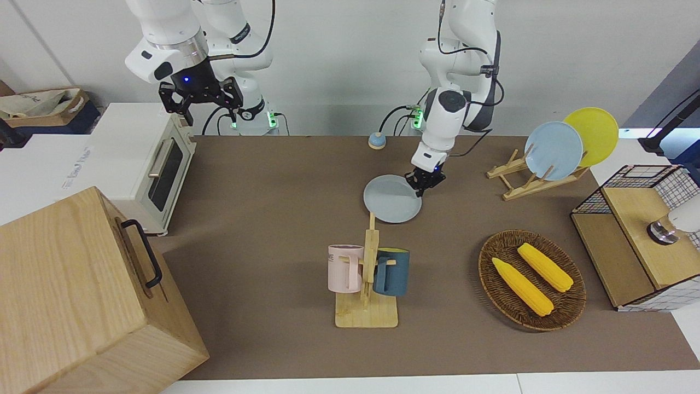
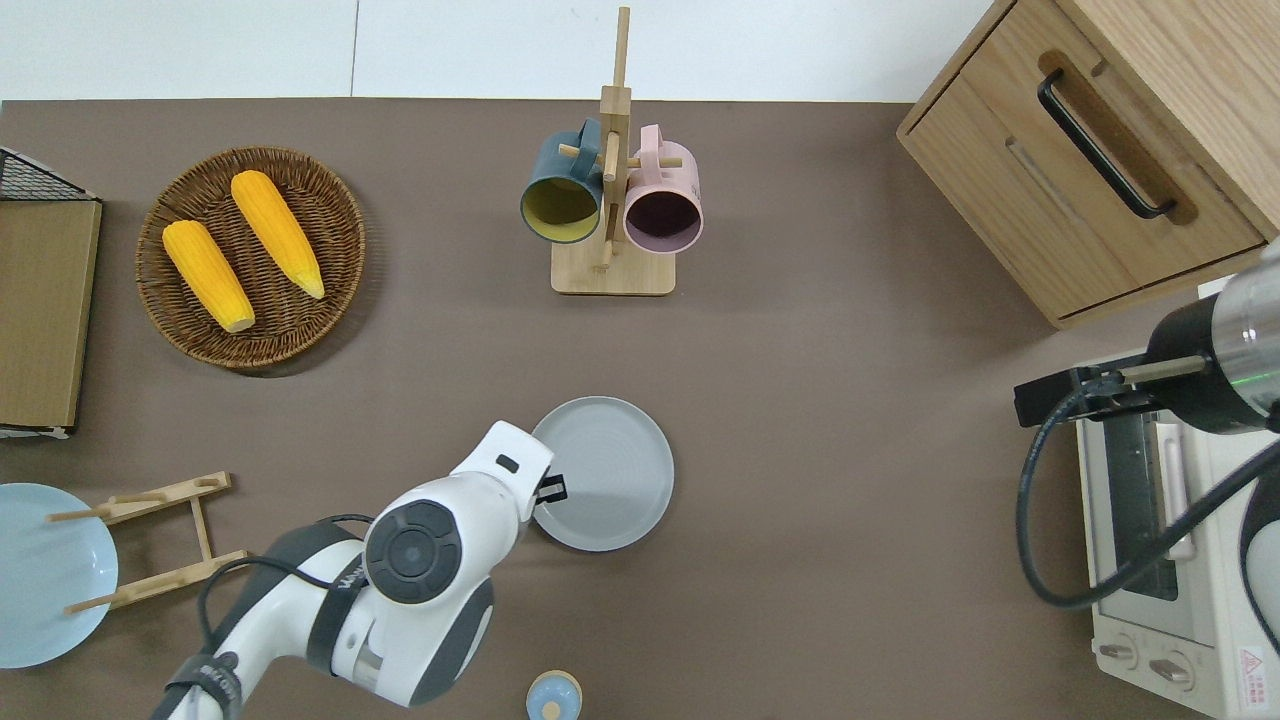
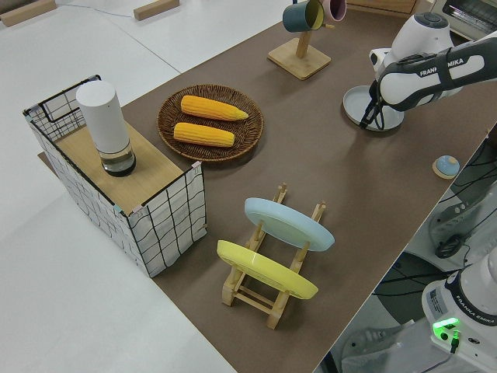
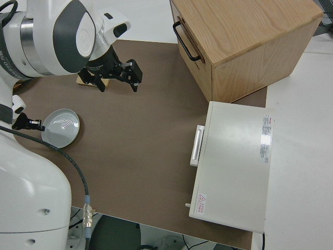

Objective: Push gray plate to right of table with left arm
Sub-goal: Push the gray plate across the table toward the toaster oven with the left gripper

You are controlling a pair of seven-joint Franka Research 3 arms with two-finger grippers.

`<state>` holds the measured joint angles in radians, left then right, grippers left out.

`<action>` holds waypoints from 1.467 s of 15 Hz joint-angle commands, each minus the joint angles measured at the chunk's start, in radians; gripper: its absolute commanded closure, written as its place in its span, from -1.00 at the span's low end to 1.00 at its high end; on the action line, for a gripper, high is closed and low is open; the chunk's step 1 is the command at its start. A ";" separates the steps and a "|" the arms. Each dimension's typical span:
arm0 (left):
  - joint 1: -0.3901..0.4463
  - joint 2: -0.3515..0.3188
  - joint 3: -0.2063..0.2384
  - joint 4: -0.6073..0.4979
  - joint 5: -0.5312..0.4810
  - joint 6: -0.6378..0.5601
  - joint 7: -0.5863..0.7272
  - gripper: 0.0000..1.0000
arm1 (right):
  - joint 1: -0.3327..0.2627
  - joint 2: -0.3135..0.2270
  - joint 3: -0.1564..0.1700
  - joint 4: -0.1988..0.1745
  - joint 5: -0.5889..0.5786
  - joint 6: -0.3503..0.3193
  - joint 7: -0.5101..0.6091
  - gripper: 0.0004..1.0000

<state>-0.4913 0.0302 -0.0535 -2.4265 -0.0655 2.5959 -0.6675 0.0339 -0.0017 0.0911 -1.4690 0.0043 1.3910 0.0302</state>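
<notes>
The gray plate [image 2: 610,470] lies flat on the brown table [image 2: 850,450] near its middle, nearer to the robots than the mug rack. It also shows in the front view [image 1: 392,200], the left side view [image 3: 365,105] and the right side view [image 4: 61,126]. My left gripper [image 2: 552,490] is low at the plate's rim, on the edge toward the left arm's end of the table, touching it [image 1: 421,183]. My right gripper [image 1: 199,101] is open and parked.
A wooden mug rack [image 2: 612,200] holds a pink and a dark blue mug. A wicker basket [image 2: 250,255] with two corn cobs, a plate rack [image 1: 552,150] with sky-blue and yellow plates, a wooden cabinet [image 2: 1100,150], a toaster oven [image 2: 1170,560] and a small bell [image 2: 553,695] stand around.
</notes>
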 commanded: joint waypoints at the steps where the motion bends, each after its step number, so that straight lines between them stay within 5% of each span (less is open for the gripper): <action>1: -0.133 0.166 0.006 0.130 -0.005 0.016 -0.170 1.00 | -0.011 -0.008 0.006 -0.001 0.008 -0.012 -0.001 -0.97; 10: -0.329 0.384 0.007 0.400 0.001 0.001 -0.412 1.00 | -0.011 -0.008 0.004 0.001 0.008 -0.012 -0.003 -0.97; 15: -0.352 0.415 0.007 0.455 0.001 -0.008 -0.452 0.88 | -0.011 -0.008 0.006 -0.001 0.008 -0.012 -0.003 -0.97; 16: -0.351 0.413 0.006 0.463 0.001 -0.016 -0.451 0.74 | -0.011 -0.008 0.006 0.001 0.008 -0.012 -0.003 -0.97; 19: -0.351 0.404 0.007 0.466 0.001 -0.033 -0.446 -0.20 | -0.011 -0.008 0.006 0.001 0.008 -0.012 -0.003 -0.97; 22: -0.340 0.347 0.010 0.458 0.001 -0.098 -0.419 -0.46 | -0.011 -0.008 0.006 -0.001 0.008 -0.012 -0.001 -0.97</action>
<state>-0.8216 0.3753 -0.0546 -1.9869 -0.0639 2.5599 -1.0941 0.0339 -0.0017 0.0911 -1.4690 0.0043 1.3910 0.0302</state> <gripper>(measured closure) 0.621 0.013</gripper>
